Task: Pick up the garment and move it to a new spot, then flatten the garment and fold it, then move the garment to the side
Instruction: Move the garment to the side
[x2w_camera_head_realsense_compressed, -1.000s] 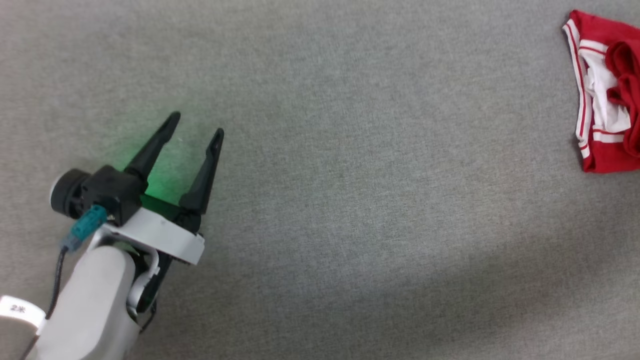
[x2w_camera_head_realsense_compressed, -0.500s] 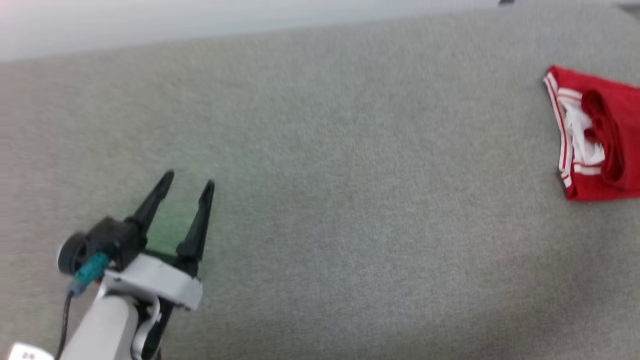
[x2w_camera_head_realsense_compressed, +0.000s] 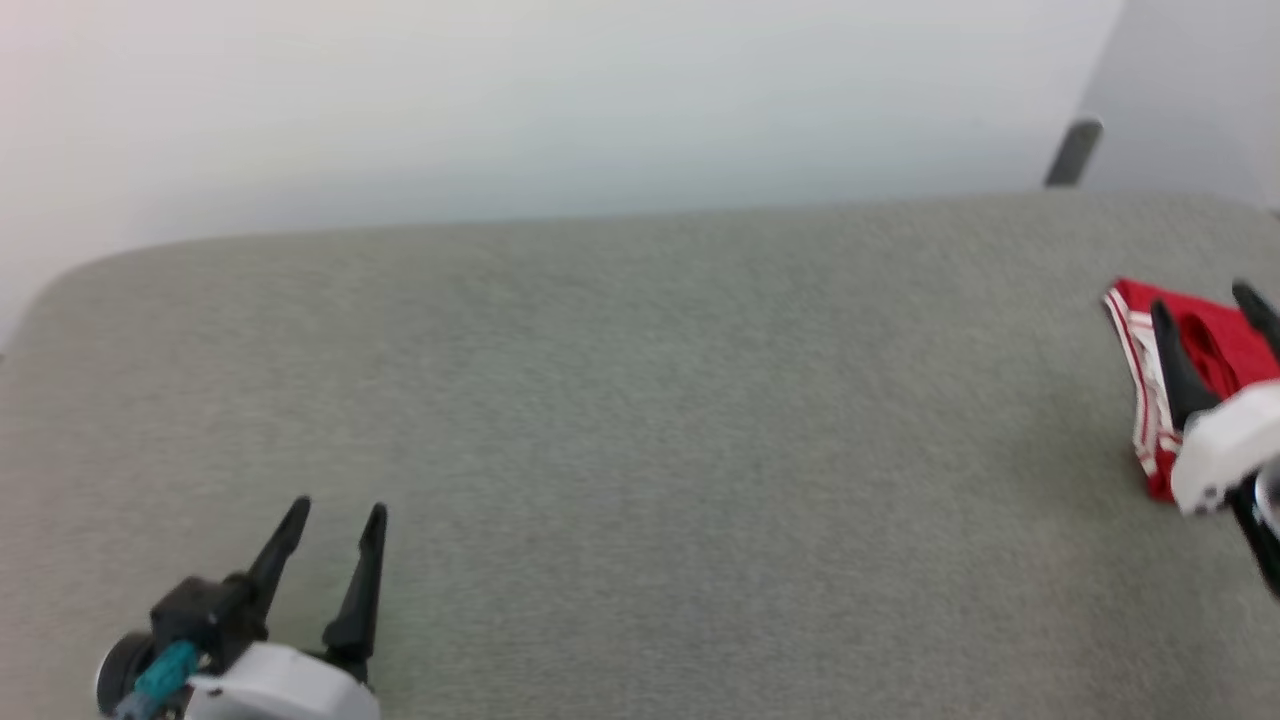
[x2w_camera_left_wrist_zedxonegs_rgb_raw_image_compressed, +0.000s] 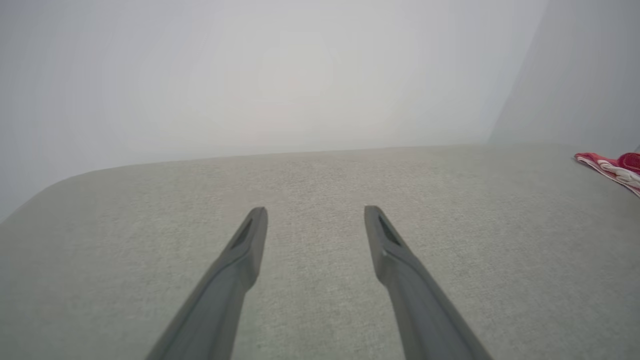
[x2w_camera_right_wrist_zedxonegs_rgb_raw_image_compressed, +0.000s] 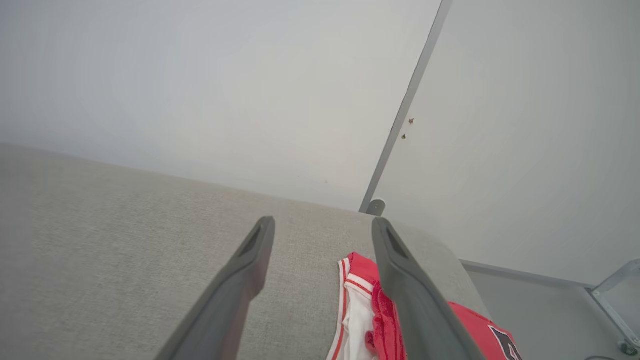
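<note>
Grey fabric-covered counter (x2w_camera_head_realsense_compressed: 640, 400) with rounded corners, pale wall (x2w_camera_head_realsense_compressed: 560, 100) behind. Red basketball jersey with white sleeve fabric and white-striped trim (x2w_camera_head_realsense_compressed: 1218, 345) lies as a compact, bunched bundle at the far right end of the counter, close to its edge; the right wrist view shows red folds heaped over the white part and a scrap of black lettering (x2w_camera_right_wrist_zedxonegs_rgb_raw_image_compressed: 357, 300). It is also seen about mid-height at the right margin of the left wrist view (x2w_camera_left_wrist_zedxonegs_rgb_raw_image_compressed: 612, 167). Left hand (x2w_camera_head_realsense_compressed: 338, 512) sits low at the near left, well apart from the jersey, fingers spread and nothing between them (x2w_camera_left_wrist_zedxonegs_rgb_raw_image_compressed: 315, 212). Right hand (x2w_camera_head_realsense_compressed: 1202, 298) is over the near side of the bundle, fingers spread, holding nothing (x2w_camera_right_wrist_zedxonegs_rgb_raw_image_compressed: 324, 222); one finger overlaps the cloth in view, but contact cannot be told. Judgement: the scene fits two stages, either a crumpled jersey waiting at the edge for pickup, or a roughly folded one already set to the side with the hand just clear of it. The bundle looks loose rather than squarely folded, which settles neither. Should a grasp follow, it would call for pinching several layers at once, since single folds look prone to slipping.
</note>
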